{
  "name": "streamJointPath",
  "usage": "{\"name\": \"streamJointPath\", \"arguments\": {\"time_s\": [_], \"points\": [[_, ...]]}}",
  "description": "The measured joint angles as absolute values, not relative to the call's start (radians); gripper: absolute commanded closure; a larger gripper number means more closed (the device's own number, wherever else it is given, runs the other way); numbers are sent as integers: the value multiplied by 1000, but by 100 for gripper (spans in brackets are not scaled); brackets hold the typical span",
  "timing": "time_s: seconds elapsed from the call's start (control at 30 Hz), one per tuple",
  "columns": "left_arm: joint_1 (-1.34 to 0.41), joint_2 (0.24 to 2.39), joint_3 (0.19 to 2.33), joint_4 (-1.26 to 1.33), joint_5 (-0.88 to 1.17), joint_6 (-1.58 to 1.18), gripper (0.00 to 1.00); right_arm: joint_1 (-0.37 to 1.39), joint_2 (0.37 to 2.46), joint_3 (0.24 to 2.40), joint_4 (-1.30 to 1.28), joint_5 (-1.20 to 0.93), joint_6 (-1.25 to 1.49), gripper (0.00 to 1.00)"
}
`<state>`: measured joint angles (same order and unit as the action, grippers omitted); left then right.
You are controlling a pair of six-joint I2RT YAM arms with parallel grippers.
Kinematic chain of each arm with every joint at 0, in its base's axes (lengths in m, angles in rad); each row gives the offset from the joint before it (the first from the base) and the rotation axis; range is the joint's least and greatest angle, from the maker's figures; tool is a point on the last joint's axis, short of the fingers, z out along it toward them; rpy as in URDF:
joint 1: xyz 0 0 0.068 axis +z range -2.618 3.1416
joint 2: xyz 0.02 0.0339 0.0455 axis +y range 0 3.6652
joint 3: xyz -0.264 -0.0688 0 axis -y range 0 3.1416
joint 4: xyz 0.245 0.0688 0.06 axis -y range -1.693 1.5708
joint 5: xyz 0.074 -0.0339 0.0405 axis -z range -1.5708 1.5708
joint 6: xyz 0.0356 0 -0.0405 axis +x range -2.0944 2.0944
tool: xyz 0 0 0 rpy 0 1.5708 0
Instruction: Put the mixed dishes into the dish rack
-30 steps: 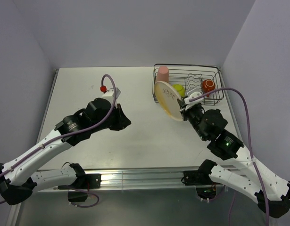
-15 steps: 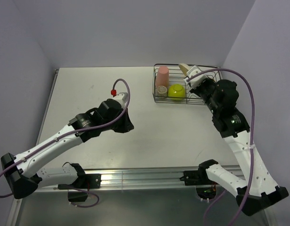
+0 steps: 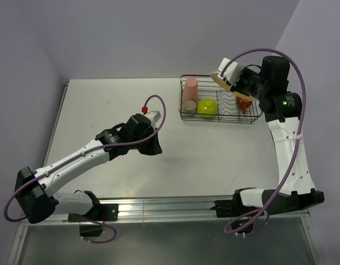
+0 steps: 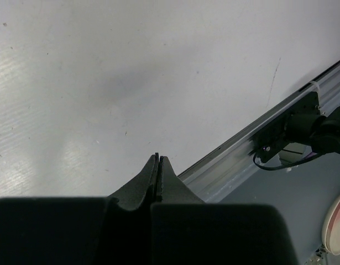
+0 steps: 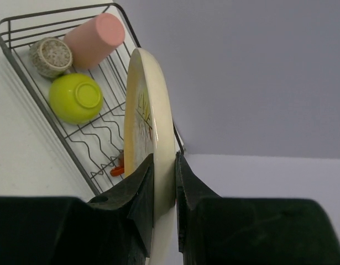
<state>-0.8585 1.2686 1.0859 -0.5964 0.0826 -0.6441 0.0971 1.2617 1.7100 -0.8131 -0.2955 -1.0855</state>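
Note:
The dark wire dish rack (image 3: 252, 118) stands at the back right. In it are the pink tumbler (image 3: 189, 88), the tiny beige cup (image 3: 189, 105), the lime-green bowl (image 3: 207, 107) and the orange mug (image 3: 244, 104). My right gripper (image 3: 234, 84) is shut on the rim of the pale-yellow plate (image 3: 218, 78) and holds it on edge in the air above the rack. In the right wrist view the plate (image 5: 149, 121) stands upright between my gripper's (image 5: 165, 165) jaws, over the wavy slot wires (image 5: 84, 144). My left gripper (image 3: 150, 144) is shut and empty over the bare table.
The table's front rail (image 4: 280, 105) and the arm bases lie at the near edge. Purple walls close in the back and right side just behind the rack. The right arm's purple cable (image 3: 294, 83) loops above the rack's right end.
My right arm has lifted the plate from the rack's front side up and over the rack's back right. My left arm has reached further right across the table.

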Motion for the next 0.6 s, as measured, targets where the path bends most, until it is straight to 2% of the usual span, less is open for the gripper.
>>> {"name": "streamJointPath", "arguments": {"time_s": [0.33, 0.6], "points": [[-724, 1226, 1049, -528, 150, -579, 100, 41, 1368, 1821, -974, -418, -1254, 100], [-648, 1194, 1045, -484, 187, -533, 100, -96, 1459, 1877, -1051, -555, -1393, 100]]}}
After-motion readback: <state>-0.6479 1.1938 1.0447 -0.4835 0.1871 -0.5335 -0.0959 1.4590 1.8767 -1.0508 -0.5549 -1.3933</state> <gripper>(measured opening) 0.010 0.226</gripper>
